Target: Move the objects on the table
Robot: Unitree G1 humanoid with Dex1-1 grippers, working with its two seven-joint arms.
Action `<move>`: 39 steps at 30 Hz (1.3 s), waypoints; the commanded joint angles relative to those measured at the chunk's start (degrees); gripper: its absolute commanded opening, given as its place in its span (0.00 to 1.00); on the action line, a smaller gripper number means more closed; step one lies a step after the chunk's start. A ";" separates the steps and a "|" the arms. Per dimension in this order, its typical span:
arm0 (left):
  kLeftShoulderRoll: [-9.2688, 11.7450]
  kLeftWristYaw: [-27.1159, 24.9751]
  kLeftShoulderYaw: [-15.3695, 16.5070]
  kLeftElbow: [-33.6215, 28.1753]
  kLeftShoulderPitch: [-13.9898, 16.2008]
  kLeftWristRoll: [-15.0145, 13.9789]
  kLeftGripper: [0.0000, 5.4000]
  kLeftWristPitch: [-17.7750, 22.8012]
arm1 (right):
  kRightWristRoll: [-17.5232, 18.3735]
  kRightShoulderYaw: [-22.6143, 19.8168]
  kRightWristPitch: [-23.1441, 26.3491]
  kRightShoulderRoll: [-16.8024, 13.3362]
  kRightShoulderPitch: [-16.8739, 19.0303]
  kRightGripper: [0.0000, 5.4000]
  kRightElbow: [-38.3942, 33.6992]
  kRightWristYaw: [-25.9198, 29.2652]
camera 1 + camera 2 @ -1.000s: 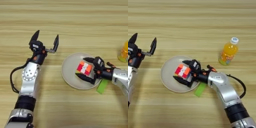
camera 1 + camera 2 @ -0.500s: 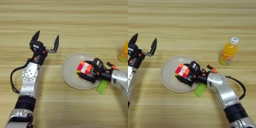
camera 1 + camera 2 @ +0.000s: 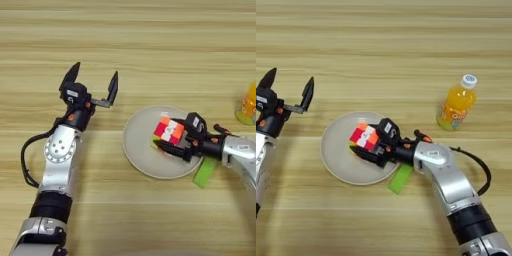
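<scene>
Right gripper [image 3: 370, 148] pinching the puzzle cube [image 3: 364, 137] over the plate [image 3: 336, 157], left gripper [image 3: 93, 85] waiting with its fingers spread wide.

The cube is sitting in the jaws above the plate's right half, probably for lifting away; whether it is touching the plate I cannot tell. The green block [image 3: 400, 178] is lying just off the plate's near-right rim, half under the right arm, crowding that side. The orange bottle [image 3: 456, 103] is standing upright well to the right. The table [image 3: 150, 40] is offering open room far and left.
</scene>
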 commanded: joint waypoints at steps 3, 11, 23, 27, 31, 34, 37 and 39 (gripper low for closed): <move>0.46 -1.32 -0.36 0.05 -0.05 0.35 1.00 -0.30 | 2.68 -2.05 3.60 -1.59 -2.74 0.62 -5.44 1.47; 2.33 -7.30 -0.41 -4.15 1.22 -3.25 1.00 0.61 | 5.89 -3.99 7.82 -5.04 -5.18 0.62 -10.51 4.73; 16.94 -34.34 -4.84 -26.12 8.98 -19.45 1.00 16.26 | 9.60 -6.41 10.24 -11.38 -6.69 0.62 -13.54 10.92; 21.08 -42.61 -7.37 -31.55 11.27 -23.61 1.00 22.24 | 11.57 -6.90 9.99 -13.41 -7.30 0.62 -15.44 14.08; 22.45 -46.73 -9.29 -34.40 12.43 -24.14 1.00 25.08 | 14.20 -7.18 10.60 -15.04 -7.24 0.62 -19.09 17.03; 22.27 -48.02 -10.13 -35.04 12.43 -23.71 1.00 26.06 | 15.89 -7.41 11.08 -16.07 -7.15 0.62 -21.16 18.87; 21.78 -48.37 -10.89 -35.42 12.22 -23.14 1.00 26.52 | 17.28 -7.63 11.71 -16.76 -7.16 0.62 -22.75 19.81; 21.46 -48.47 -11.62 -35.77 12.00 -22.65 1.00 26.65 | 18.30 -7.56 12.18 -17.29 -6.81 0.62 -24.57 20.31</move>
